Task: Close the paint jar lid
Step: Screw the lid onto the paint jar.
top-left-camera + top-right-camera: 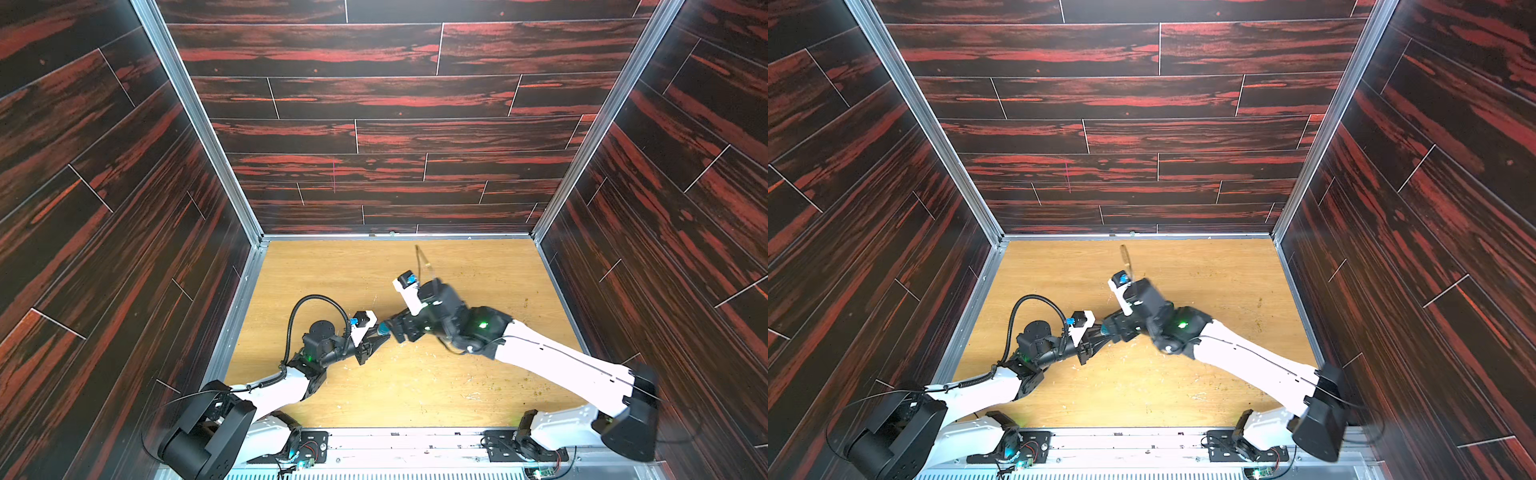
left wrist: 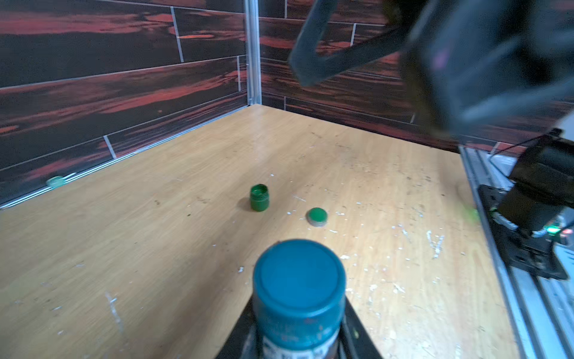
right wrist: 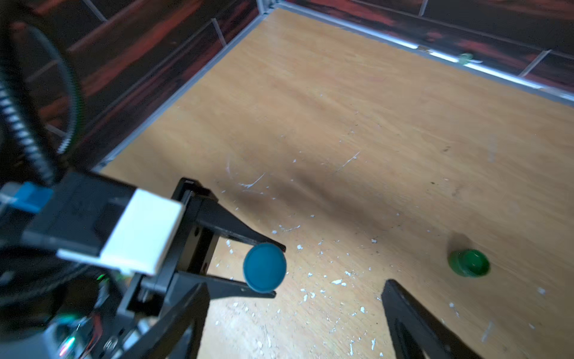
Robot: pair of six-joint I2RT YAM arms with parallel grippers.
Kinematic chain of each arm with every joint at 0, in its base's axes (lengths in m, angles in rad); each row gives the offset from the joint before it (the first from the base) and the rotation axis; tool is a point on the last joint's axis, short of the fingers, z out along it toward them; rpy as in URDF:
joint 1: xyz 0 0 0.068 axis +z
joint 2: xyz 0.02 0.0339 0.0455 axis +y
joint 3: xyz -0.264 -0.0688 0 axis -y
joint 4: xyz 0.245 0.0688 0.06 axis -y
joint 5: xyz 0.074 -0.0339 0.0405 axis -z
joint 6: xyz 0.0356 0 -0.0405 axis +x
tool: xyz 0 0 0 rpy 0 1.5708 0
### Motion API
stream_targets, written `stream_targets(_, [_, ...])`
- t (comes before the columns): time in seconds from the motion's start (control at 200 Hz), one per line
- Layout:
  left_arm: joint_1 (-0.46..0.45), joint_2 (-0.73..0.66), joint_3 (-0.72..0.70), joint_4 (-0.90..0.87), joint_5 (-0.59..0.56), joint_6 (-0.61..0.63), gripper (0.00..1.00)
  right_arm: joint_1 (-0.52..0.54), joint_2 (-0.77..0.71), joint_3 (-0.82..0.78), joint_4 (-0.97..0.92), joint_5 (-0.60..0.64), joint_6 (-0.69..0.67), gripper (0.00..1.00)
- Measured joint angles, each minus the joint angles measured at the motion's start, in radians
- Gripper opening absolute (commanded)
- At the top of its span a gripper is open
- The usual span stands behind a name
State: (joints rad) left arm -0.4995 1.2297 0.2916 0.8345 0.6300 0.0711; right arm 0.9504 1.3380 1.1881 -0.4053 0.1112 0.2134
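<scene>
The teal paint jar [image 2: 298, 314], its lid [image 3: 264, 268] seated, is clamped off the table in the left gripper [image 1: 376, 338]. Its axis points roughly straight up, close to the right gripper [image 1: 398, 328], whose jaws stand spread just beside the lid, so that arm looks best placed to tighten it.

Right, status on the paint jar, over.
Left end effector shut on teal jar, lid on. Right end effector open, not touching. Open green jar, green lid aside.

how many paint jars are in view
2. A small teal-blue plastic paint jar, capped, is clamped in the left gripper; a small open green plastic jar stands on the wooden table, its round green lid beside it. Others may be hidden.
</scene>
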Motion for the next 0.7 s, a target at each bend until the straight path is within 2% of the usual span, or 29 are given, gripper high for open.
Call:
stream_targets(0.17, [0.0,-0.004,0.0,-0.007,0.07,0.0,0.0,-0.122,-0.037,-0.053,0.044,-0.359,-0.143,0.84])
stream_targets(0.271, [0.0,-0.016,0.0,-0.021,0.1,0.0,0.0,-0.171,-0.027,-0.062,0.084,-0.499,-0.182,0.81])
stream_targets(0.476, [0.0,-0.044,0.0,-0.068,0.129,0.004,0.0,-0.186,0.07,-0.049,0.103,-0.627,-0.223,0.79])
stream_targets(0.701, [0.0,-0.047,0.0,-0.099,0.124,0.017,0.0,-0.186,0.161,-0.041,0.078,-0.627,-0.227,0.69])
